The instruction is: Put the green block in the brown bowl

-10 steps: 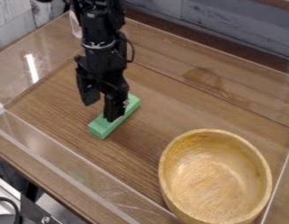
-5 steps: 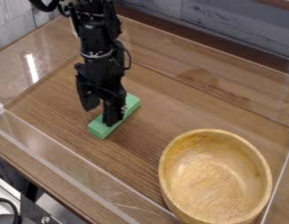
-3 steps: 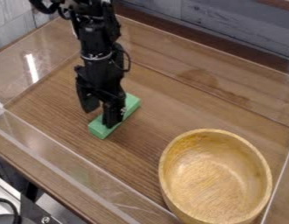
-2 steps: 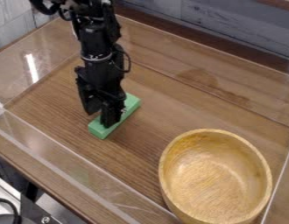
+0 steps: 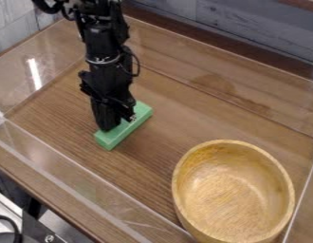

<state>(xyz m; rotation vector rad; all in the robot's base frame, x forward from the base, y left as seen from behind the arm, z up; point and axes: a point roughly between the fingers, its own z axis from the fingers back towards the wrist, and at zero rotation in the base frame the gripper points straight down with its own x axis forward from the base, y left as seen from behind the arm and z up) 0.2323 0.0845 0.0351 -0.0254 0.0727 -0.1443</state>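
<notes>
You are at the grasp: the black gripper [image 5: 108, 123] points straight down with its fingers drawn together on the small flat matte green block [image 5: 125, 127], which lies on the dark wood-grain table [image 5: 210, 104] right under the fingertips, its near end sticking out just below them and its far end showing just beside them. The block looks to be resting on the table, not yet lifted. The large round light tan wooden bowl [image 5: 232, 195] sits well apart from the fingers, toward the near right corner, and is empty. Your next move, as I judge it, is a straight lift high enough to clear the bowl's thick rim, then a carry across until the fingers hang over its middle before you let go.
</notes>
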